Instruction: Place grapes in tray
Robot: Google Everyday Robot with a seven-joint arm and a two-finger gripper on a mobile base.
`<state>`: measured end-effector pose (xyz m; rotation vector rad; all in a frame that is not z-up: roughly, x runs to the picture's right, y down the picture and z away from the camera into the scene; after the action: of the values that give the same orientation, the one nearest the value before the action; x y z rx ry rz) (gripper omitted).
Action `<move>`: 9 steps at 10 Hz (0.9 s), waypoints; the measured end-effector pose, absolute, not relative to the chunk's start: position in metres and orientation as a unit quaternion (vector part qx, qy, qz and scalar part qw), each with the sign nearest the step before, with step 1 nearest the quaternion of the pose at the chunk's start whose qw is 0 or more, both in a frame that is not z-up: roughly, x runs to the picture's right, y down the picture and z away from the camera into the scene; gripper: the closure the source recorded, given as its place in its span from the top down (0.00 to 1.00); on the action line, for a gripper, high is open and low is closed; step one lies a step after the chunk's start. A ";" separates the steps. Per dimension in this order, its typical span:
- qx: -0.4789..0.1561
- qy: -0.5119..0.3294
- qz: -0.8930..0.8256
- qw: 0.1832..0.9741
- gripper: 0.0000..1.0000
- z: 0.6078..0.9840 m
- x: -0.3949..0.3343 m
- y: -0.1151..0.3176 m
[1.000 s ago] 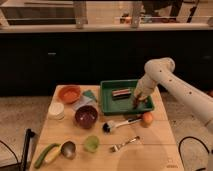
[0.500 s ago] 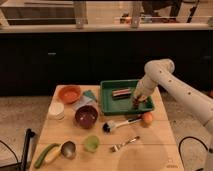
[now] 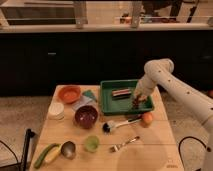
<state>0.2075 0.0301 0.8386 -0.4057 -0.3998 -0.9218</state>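
At the lower left of the frame a green item [image 3: 46, 154] and a spoon [image 3: 68, 149] lay on the table [image 3: 150, 150], their details hard to make out; a white cup [image 3: 56, 110], an orange bowl [image 3: 69, 93] and a dark bowl [image 3: 86, 116] stood above them; no writing could be read anywhere. Toward the centre lay a brush [image 3: 119, 124] and a fork [image 3: 123, 144]. The green tray [image 3: 107, 100] held a dark bar [image 3: 121, 93]; at its right side the gripper [image 3: 138, 98] hung over dark grapes [image 3: 136, 102]; whether it pinched them I cannot tell. An orange fruit [image 3: 147, 118] sat just below the tray; the arm ran off the right edge.
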 end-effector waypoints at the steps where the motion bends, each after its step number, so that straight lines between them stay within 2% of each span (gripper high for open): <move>1: -0.191 -0.188 -0.438 0.858 0.36 0.841 0.205 0.024; 3: -0.196 -0.182 -0.432 0.861 0.59 0.845 0.209 0.016; 5: -0.197 -0.181 -0.428 0.863 0.77 0.852 0.208 0.009; 6: -0.198 -0.180 -0.427 0.864 0.80 0.855 0.208 0.007; 9: -0.206 -0.178 -0.420 0.866 0.80 0.859 0.214 0.007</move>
<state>0.2141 0.0068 0.8585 -0.4310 -0.3734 -0.8804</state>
